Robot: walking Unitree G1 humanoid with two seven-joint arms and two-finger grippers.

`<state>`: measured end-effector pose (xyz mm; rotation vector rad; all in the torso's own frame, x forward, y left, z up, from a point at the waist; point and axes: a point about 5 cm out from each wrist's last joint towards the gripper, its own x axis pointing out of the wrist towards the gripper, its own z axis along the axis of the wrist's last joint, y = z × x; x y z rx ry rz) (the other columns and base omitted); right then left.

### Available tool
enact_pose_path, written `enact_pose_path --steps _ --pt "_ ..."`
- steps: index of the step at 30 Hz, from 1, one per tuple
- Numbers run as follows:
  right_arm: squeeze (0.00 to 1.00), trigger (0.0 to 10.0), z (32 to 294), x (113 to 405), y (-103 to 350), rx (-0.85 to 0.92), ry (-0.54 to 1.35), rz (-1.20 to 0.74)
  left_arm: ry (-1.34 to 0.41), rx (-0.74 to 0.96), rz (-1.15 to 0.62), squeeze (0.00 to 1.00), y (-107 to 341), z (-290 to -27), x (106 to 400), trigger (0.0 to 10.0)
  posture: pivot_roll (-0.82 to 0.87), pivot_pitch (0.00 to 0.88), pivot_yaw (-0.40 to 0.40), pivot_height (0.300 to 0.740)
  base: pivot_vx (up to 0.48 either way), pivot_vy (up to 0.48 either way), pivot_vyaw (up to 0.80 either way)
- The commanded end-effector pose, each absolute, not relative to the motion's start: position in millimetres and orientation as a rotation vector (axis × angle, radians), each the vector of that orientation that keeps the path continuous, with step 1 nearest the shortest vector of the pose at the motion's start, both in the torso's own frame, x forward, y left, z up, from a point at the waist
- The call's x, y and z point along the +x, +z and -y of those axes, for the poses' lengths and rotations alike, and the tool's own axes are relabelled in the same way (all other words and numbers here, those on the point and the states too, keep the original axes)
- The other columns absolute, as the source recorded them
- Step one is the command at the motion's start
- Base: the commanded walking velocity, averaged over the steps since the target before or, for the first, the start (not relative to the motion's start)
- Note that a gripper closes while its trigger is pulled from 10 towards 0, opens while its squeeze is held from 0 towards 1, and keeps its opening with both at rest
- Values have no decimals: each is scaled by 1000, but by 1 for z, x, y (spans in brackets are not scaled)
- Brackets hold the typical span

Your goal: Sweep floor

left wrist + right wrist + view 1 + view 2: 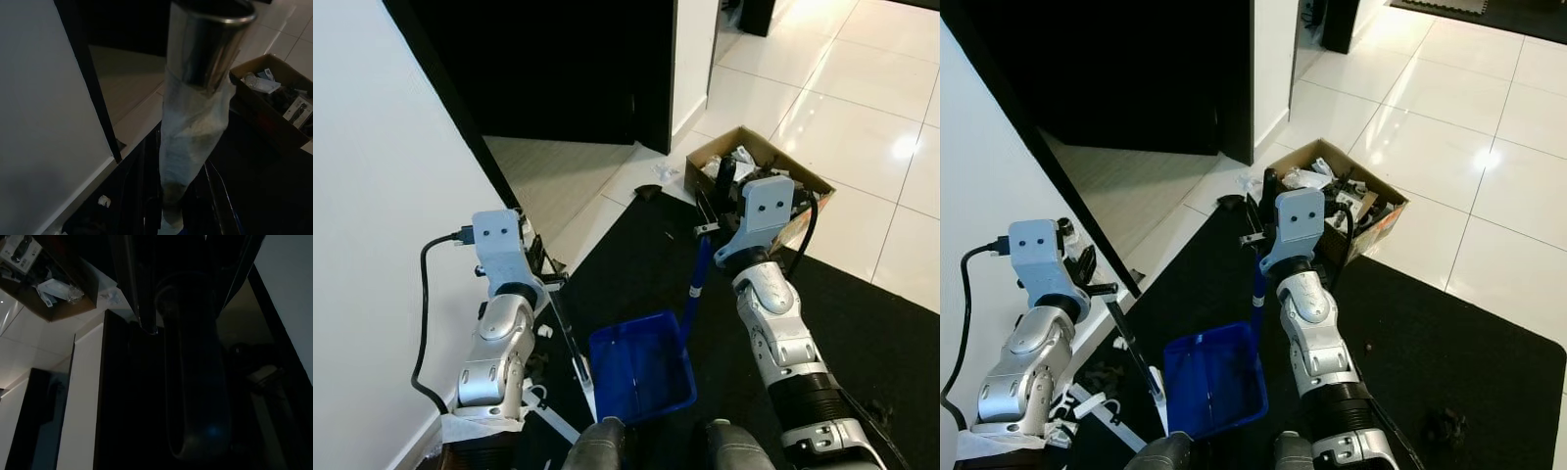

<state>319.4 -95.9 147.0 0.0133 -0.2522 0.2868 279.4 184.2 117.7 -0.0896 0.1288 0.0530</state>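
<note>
A blue dustpan is seen lying on the black mat directly before the robot, between its two arms. Its blue handle rises upright from the pan's far right corner up into the right hand. In the right wrist view a dark blue tube is seen running between the black fingers, so the right hand is taken to be closed around the handle, though the picture is very dark.

The left hand is held at the mat's left edge, close to the white wall. A thin metal pole slants down from it toward the dustpan's left side and ends in a pale piece on the mat. In the left wrist view a shiny metal tube wrapped in white tape is seen passing between the fingers, and the left hand is closed on it.

Small scraps and white strips are scattered on the mat near the left arm. An open cardboard box of clutter is seen just beyond the right hand, partly on the mat and partly on the white tile floor. A dark doorway is seen ahead.
</note>
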Motion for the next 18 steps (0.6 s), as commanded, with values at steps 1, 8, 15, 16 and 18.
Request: enact_pose_path --steps 1,8,15,16,18 --pt "0 10000 98 322 147 -2 291 256 63 -84 -86 0 124 -187 279 10000 18 103 76 740 0 0 0" --pt "0 10000 104 327 146 -35 267 235 80 -73 -94 0 123 -191 280 10000 18 103 76 740 0 0 70" --pt "0 10000 107 330 145 -38 246 227 76 -76 -106 0 120 -189 279 10000 23 100 73 740 0 0 794" --pt "0 10000 107 330 145 -36 247 228 75 -77 -107 0 120 -188 279 10000 22 98 73 740 0 0 794" --pt "0 10000 107 330 145 -35 249 229 74 -77 -108 0 120 -188 279 10000 23 97 73 740 0 0 794"
